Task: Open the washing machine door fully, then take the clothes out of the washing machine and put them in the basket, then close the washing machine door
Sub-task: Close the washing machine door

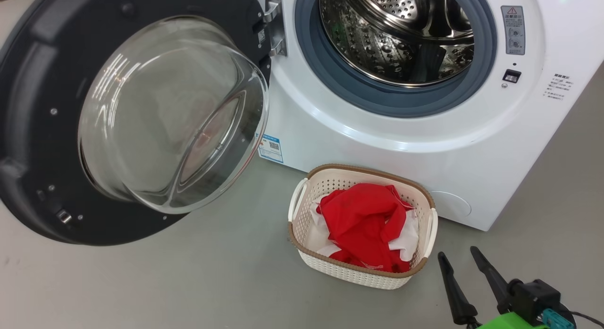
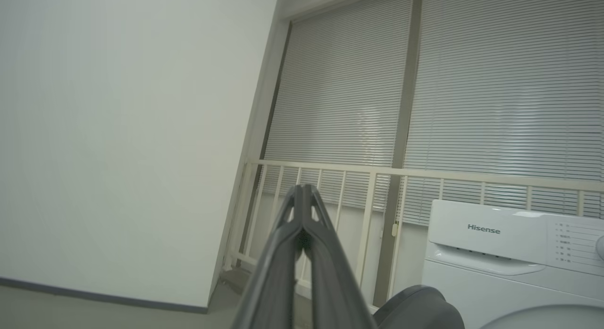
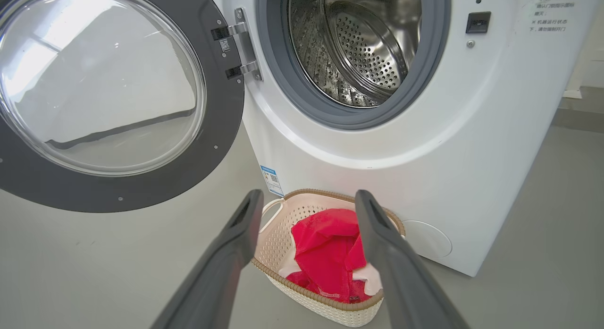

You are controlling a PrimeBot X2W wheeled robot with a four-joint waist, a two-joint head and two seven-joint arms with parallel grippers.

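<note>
The bright red clothes with white panels [image 1: 363, 220] lie bunched inside the small cream-white perforated plastic basket with a brown woven-look rim [image 1: 368, 170], in the lower centre of the head view. The heap fills most of the basket and rises about to its rim. The basket stands on the grey floor [image 1: 141, 282], just in front of the big white front-loading washing machine [image 1: 377, 145], below the drum opening.

The perforated steel drum [image 1: 377, 41], at the upper centre of the frame, shows bare metal inside its grey rubber gasket [image 1: 330, 83]. The large round washing machine door with a wide black rim [image 1: 28, 130] is swung wide open to the left on its hinge. Its bulging clear glass bowl [image 1: 165, 112] faces the camera. A small blue-edged label [image 1: 271, 148] sits on the machine's lower corner, between door and basket.

The right gripper [image 1: 457, 253] is at the lower right of the head view, near the basket and apart from it. Its two dark fingers are spread wide and hold nothing.

In the left wrist view the left gripper [image 2: 302, 189] rises from the bottom centre. Its fingers are pressed together at the tips, with nothing between them. It points towards a pale wall [image 2: 118, 130], grey slatted blinds [image 2: 472, 83] and a cream railing [image 2: 424, 173].
</note>
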